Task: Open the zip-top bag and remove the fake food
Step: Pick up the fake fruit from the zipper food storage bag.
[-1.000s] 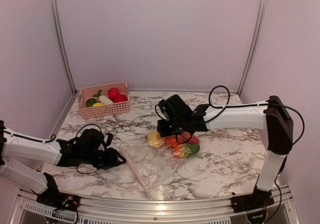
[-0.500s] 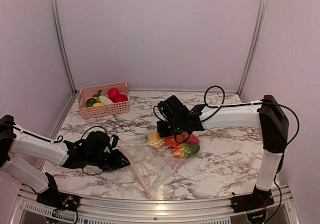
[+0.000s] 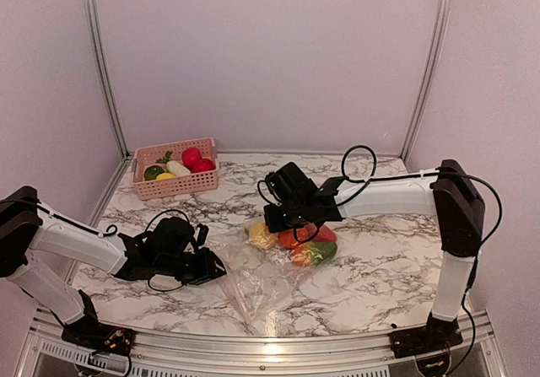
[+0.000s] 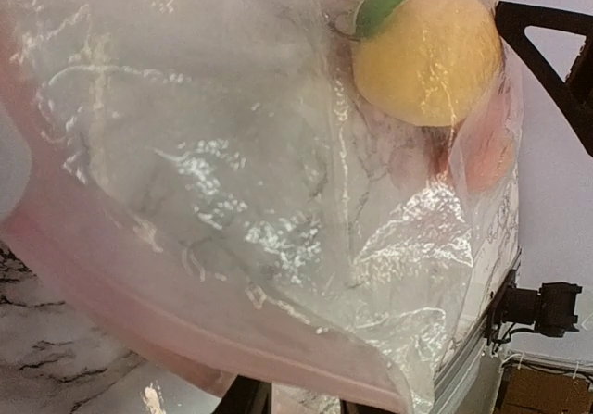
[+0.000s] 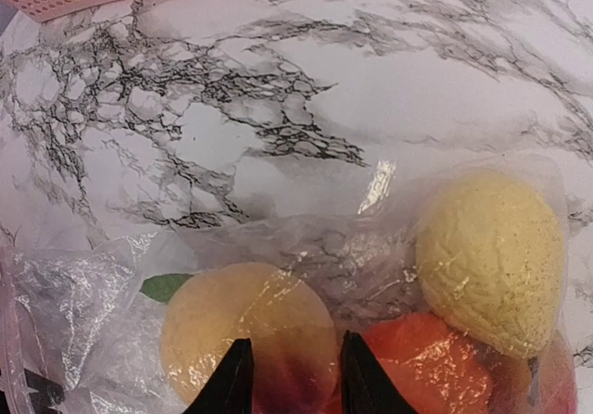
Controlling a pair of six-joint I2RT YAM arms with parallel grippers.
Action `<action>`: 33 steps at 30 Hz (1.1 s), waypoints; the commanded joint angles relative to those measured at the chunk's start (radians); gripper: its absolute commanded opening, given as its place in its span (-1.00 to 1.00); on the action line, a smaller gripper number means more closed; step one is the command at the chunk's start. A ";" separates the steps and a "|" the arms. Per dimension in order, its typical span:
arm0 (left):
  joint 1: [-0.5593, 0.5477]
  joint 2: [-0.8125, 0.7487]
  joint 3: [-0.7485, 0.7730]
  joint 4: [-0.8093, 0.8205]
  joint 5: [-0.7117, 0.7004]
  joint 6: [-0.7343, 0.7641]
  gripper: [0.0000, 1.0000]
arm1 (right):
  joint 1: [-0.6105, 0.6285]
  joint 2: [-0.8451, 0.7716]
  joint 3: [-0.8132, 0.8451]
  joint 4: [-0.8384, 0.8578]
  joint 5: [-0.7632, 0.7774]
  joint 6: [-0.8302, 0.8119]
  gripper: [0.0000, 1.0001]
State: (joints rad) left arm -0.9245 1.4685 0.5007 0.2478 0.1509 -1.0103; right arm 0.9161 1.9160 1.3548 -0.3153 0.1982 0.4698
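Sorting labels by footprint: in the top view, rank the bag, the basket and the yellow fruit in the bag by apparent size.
1. bag, spread widest.
2. basket, though it sits farther from the camera, so this gap is unsure.
3. yellow fruit, clearly smallest.

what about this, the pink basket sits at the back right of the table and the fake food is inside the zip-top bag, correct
Not the side: the top external view shows the pink basket at the back left of the table. The fake food is inside the zip-top bag.
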 commanded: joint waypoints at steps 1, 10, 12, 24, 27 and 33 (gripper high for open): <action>0.003 0.022 0.025 0.021 0.004 0.013 -0.48 | 0.016 0.029 -0.004 -0.027 -0.018 0.006 -0.38; 0.011 0.007 0.017 0.013 -0.010 0.009 -0.41 | 0.030 0.060 -0.027 -0.040 0.012 0.044 -0.39; 0.011 0.007 0.018 0.013 -0.012 0.009 -0.41 | 0.023 0.070 -0.017 -0.043 0.015 0.049 -0.39; 0.011 -0.010 0.010 0.010 -0.016 0.007 -0.40 | 0.004 0.117 0.022 -0.061 -0.001 0.073 -0.44; 0.011 -0.010 0.010 0.013 -0.016 0.006 -0.40 | 0.009 0.103 0.005 -0.056 -0.004 0.078 -0.46; 0.010 -0.014 0.010 0.014 -0.021 0.004 -0.39 | 0.037 0.063 -0.031 -0.059 0.003 0.094 -0.47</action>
State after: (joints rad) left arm -0.9173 1.4754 0.5049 0.2501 0.1474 -1.0103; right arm 0.9237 1.9781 1.3659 -0.2790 0.2211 0.5480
